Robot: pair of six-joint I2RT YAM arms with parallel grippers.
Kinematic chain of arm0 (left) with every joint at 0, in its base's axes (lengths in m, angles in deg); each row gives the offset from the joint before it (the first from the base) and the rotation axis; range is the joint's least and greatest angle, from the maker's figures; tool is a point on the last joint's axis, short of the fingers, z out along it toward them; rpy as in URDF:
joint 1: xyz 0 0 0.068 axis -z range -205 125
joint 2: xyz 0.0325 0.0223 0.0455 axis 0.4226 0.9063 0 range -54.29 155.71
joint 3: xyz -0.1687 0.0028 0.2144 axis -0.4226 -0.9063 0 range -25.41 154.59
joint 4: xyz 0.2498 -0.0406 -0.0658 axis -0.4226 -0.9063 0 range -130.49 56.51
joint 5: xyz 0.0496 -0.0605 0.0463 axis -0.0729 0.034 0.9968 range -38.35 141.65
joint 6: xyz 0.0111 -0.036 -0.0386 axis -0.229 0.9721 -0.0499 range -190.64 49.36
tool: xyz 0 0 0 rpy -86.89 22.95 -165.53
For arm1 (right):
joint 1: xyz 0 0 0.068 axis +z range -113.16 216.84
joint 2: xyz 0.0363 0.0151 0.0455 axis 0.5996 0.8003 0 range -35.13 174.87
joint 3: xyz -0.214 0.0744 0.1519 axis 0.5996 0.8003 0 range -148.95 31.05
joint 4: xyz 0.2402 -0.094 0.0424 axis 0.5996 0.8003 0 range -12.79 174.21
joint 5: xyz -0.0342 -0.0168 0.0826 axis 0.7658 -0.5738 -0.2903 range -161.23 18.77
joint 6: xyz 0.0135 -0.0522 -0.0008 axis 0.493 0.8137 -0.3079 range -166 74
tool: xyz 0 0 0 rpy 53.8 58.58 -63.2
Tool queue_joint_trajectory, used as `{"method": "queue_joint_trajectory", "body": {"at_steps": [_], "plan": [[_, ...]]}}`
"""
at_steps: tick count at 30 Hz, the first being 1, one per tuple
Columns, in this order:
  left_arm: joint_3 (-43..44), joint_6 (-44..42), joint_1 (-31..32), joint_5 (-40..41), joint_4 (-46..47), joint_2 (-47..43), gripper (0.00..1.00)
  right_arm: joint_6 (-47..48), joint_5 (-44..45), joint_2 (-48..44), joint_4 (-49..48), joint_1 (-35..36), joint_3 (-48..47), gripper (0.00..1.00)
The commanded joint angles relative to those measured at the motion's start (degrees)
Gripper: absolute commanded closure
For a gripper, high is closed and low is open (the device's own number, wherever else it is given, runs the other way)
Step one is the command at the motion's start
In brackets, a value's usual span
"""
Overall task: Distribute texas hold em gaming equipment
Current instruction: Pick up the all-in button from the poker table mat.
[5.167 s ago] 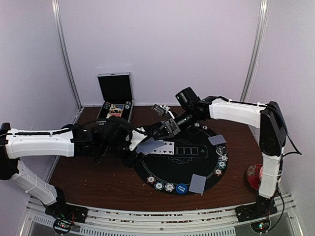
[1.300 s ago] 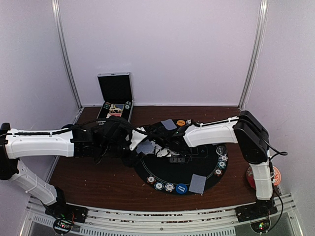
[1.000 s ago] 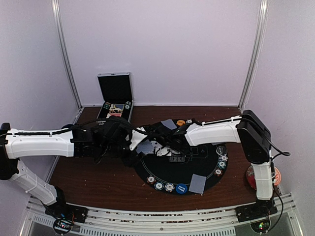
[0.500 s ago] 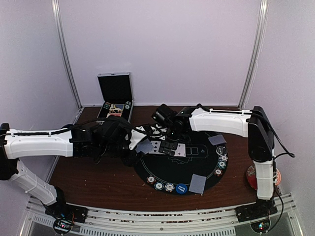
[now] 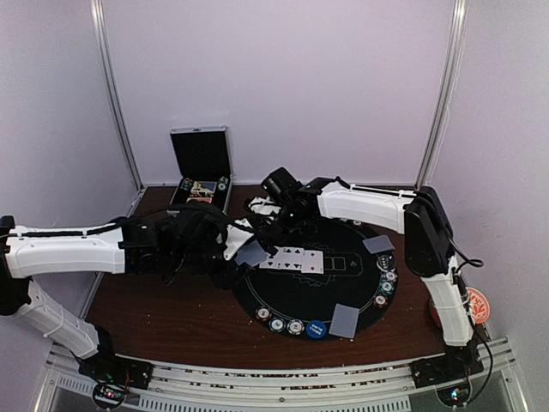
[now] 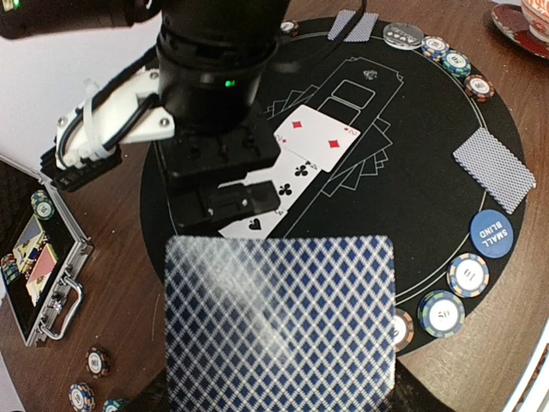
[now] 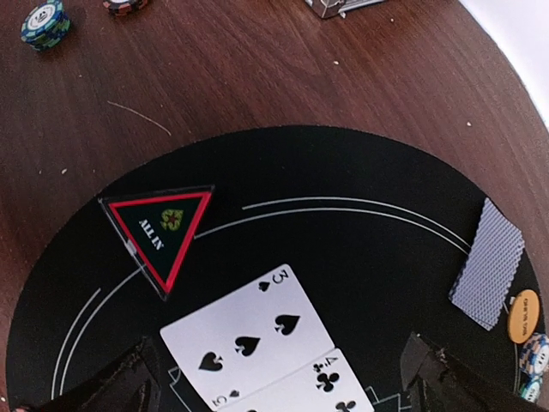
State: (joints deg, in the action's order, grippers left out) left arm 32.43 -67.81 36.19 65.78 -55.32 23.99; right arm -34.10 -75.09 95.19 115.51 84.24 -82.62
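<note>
While the left pincer (image 5: 246,255) grasps the deck of cards (image 6: 279,319), patterned back up, at the left rim of the round black mat (image 5: 343,287), the right pincer (image 7: 279,390) stands released. Its fingers are wide apart with nothing between them, and it hovers over the left end of the face-up cards (image 5: 293,261) laid in a row across the mat's middle.

Step in hand, as I judge it: dealing the community row. Three cards appear to lie overlapped there, the three of spades (image 7: 249,339) and four of clubs (image 7: 330,382) among them. The printed boxes (image 6: 352,94) beyond them show bare.

Recommended conduct:
- Take one card only off the deck's top, pinching at a free edge. Cards are thin and slick, and two may lift together.
- The left pincer should hold the deck level and unmoved during the draw.
- Set the card flat in the next bare box, coming from above so the lying cards are not dragged.

Condition of equipment:
- The deck is squared, with a blue-and-white lattice back and some glare.
- The red-edged triangle marker (image 7: 163,225) lies flat on the mat near the three of spades, not touching it.
- Face-down cards (image 5: 378,245) lie at the mat's right edge and again at its near edge, beside the blue button (image 5: 316,328) and chips (image 5: 285,325).
- Loose chips (image 7: 45,24) lie on the tabletop (image 5: 171,318), off the mat.
</note>
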Motion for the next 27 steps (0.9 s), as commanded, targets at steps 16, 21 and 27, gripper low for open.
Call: {"method": "queue_joint_trajectory", "body": {"at_steps": [16,21,27], "plan": [[0.81,-0.46,0.25,0.1,3.31,-2.34,0.35,-10.05,-7.16,13.23,-5.46,3.12,-13.41,0.0],[0.85,-0.42,0.25,0.05,3.28,-2.34,0.35,-11.89,-5.47,14.44,-5.55,3.91,-13.5,0.0],[0.81,-0.45,0.2,0.09,3.3,-2.08,0.35,-13.95,-5.14,16.01,-5.54,4.12,-14.73,0.0]]}}
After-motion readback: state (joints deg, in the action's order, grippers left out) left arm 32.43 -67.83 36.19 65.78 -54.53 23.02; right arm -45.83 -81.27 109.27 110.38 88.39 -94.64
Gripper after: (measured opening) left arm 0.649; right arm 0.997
